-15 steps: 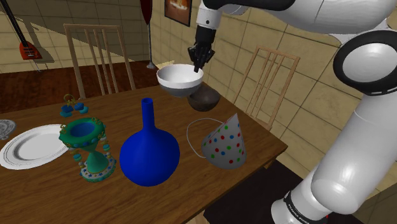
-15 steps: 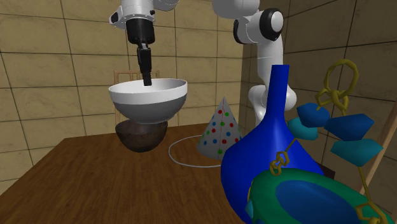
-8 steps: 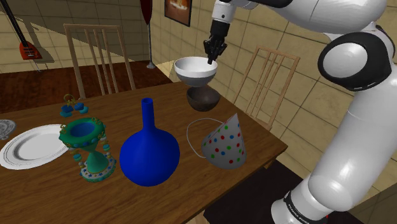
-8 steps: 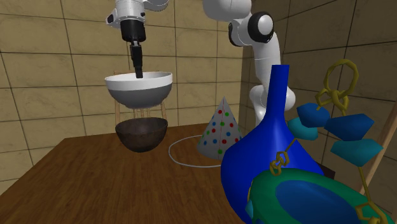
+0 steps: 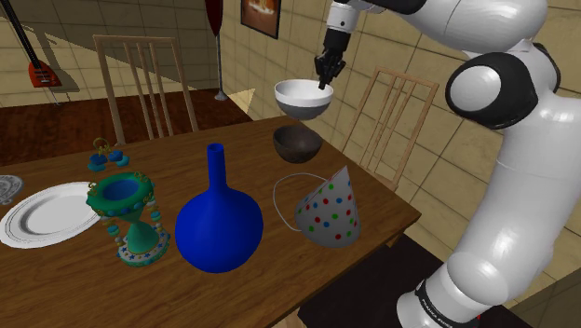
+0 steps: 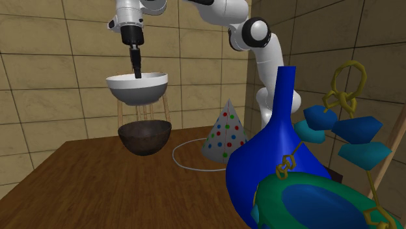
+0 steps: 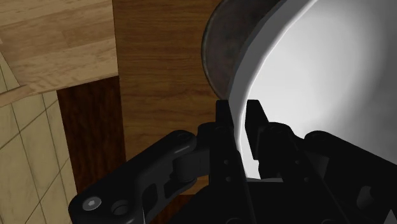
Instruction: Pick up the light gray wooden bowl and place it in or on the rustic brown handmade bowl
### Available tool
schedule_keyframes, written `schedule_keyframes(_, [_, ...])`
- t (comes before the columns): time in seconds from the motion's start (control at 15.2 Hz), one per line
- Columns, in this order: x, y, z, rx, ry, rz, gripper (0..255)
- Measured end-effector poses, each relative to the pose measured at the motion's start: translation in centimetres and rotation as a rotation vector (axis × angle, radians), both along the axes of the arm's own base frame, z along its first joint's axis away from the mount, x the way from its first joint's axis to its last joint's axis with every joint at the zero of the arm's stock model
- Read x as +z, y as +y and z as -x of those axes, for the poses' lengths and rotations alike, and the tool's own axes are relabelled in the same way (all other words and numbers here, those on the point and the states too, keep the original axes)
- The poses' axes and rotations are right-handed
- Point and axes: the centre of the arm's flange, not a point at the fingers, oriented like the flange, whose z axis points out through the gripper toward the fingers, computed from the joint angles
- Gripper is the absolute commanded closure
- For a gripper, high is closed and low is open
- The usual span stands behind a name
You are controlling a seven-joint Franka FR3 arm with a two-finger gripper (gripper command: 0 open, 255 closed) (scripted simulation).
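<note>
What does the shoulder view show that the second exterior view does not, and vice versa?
Shoulder view: white plate, red guitar, framed picture. Second exterior view: wall visible between the held white bowl and the dark brown bowl under it. Both: the gripper shut on the white bowl's rim, blue vase, dotted cone.

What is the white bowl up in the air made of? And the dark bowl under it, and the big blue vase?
The white round bowl looks smooth and matte, grey underneath; no grain shows, so its material is open. The dark brown bowl is mottled and rough-looking, maybe fired clay. The blue long-necked vase has a soft sheen, perhaps glazed ceramic or glass.
</note>
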Motion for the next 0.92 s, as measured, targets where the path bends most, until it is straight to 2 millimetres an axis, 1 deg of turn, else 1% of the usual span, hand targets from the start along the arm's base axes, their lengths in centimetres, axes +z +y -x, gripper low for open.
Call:
schedule_keyframes(0.33, [-2.5, -0.3, 0.0, 0.001, 0.0, 0.0, 255])
schedule_keyframes(0.92, [-7.2, -0.2, -0.1, 0.001, 0.0, 0.0, 255])
